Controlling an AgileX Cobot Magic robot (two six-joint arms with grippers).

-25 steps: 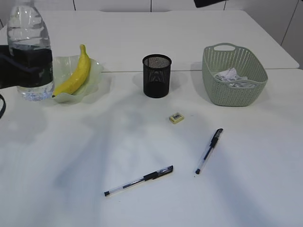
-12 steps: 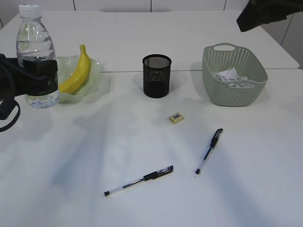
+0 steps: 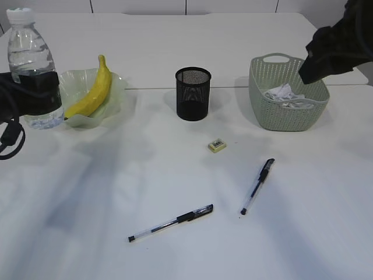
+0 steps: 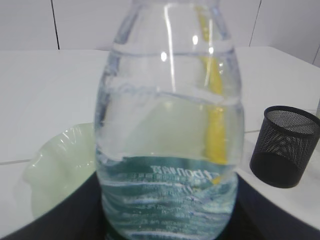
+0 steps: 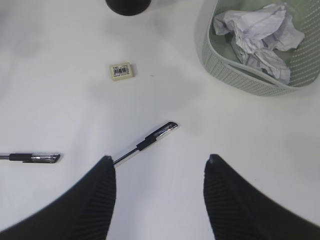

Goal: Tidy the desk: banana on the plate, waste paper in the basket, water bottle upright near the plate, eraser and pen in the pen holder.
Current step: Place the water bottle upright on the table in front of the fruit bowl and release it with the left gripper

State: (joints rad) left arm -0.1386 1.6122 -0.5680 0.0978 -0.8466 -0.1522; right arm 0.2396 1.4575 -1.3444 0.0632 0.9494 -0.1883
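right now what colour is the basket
Pale green basket, clearest in the exterior view.

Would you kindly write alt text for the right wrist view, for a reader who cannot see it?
The right hand, open and empty, hangs above a white table over a black pen. A second pen lies at the left, an eraser farther off, and a green basket holding crumpled paper sits top right.

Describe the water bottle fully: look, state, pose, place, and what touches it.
The water bottle is clear ribbed plastic with a white cap, mostly full of water, and a dark teal label round its lower body. It is held upright in the air above the table's far left, just left of the pale green plate holding the banana. The left gripper clasps it at the label.
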